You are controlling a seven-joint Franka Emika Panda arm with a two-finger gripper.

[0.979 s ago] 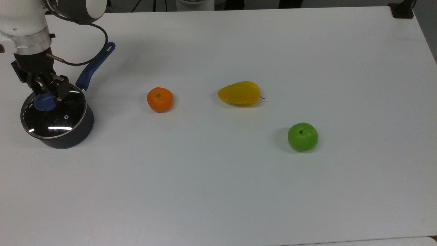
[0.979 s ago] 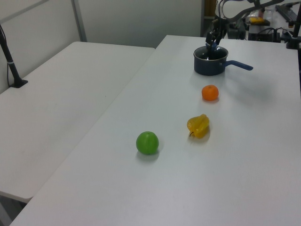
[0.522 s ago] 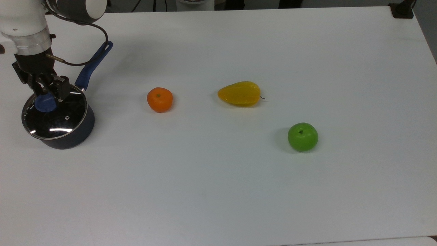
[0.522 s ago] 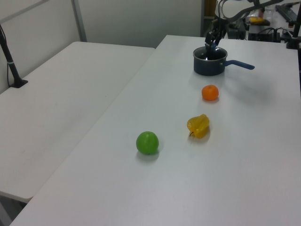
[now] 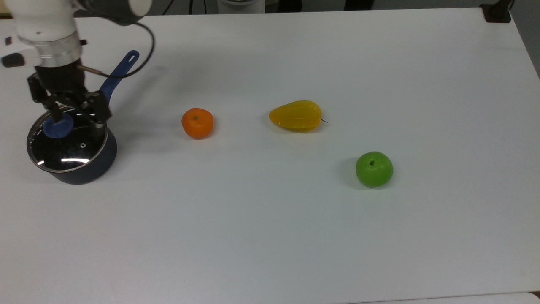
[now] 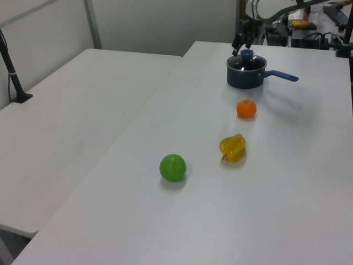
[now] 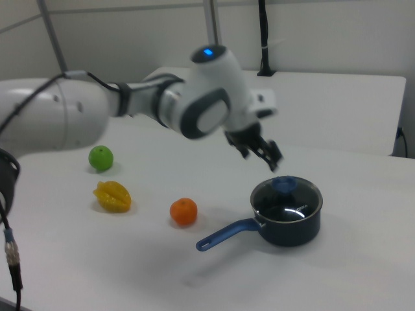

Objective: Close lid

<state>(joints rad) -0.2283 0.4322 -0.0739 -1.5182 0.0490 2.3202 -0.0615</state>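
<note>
The clear glass lid (image 5: pixel 67 142) with its silver rim lies flat on a dark blue saucepan (image 5: pixel 90 166) at the top view's left. Its blue knob (image 5: pixel 58 126) stands free. My gripper (image 5: pixel 76 112) hangs open above the lid, a little toward the top view's right of the knob, holding nothing. In the right view the gripper (image 7: pixel 261 153) sits above and left of the knob (image 7: pixel 283 184), clear of the lid (image 7: pixel 287 199). In the left view the gripper (image 6: pixel 243 40) hovers over the pan (image 6: pixel 246 77) and the lid (image 6: pixel 246 62).
The pan's blue handle (image 5: pixel 118 75) points up and slightly right in the top view. An orange (image 5: pixel 197 123), a yellow fruit (image 5: pixel 296 115) and a green apple (image 5: pixel 374 169) lie spread across the white table (image 5: pixel 295 236). A second table (image 6: pixel 66 110) adjoins in the left view.
The gripper has let go of the blue knob, opened wider and risen, shifting toward the top view's right. The lid has settled level on the pan.
</note>
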